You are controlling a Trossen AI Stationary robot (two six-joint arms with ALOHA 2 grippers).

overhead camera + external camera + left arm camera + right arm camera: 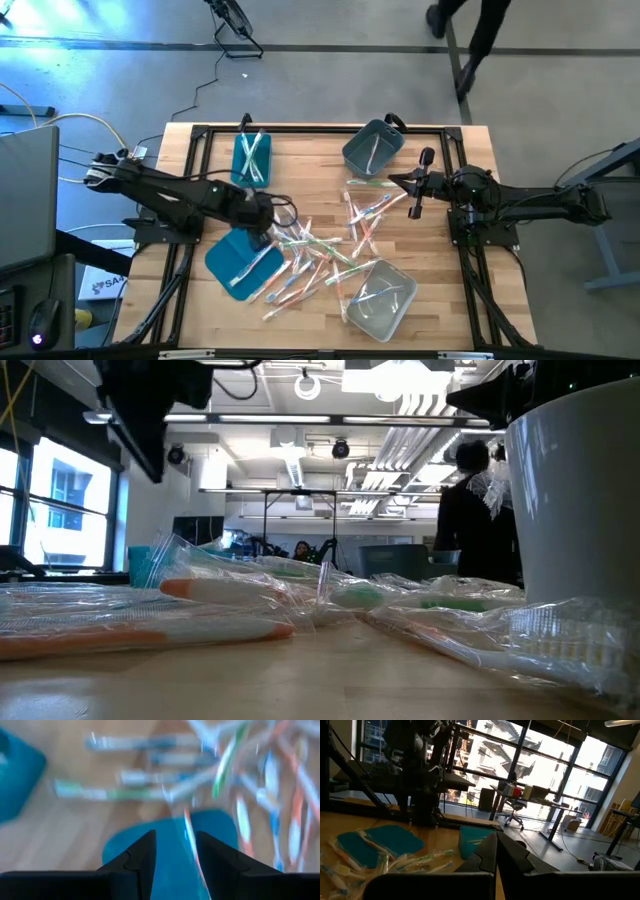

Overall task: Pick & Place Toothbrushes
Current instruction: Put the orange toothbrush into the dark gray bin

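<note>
- The left end effector (175, 857) hangs over the flat teal lid (240, 262) at the near-left part of the table (300, 325), its two dark fingers (142, 857) standing apart with nothing clamped between them; a single orange-and-white brush shows just beyond the gap, lying on the lid.
- The right end effector (415, 192) is held above the right side of the table, right at the edge of the pile, its fingers pressed together and holding nothing.
- The toothbrushes (315, 255) lie mostly in a loose, criss-crossed heap in the middle of the table, between the lid and the clear bin (380, 300); several spill toward the right end effector.
- A few brushes already rest in the teal bin (250, 158) at the far-left side, and one shows in the grey bin (372, 148) at the far side.
- In the low view wrapped brushes fill the foreground beside a pale bin wall.
- A person (470, 520) in dark clothes stands in the room beyond the table.
</note>
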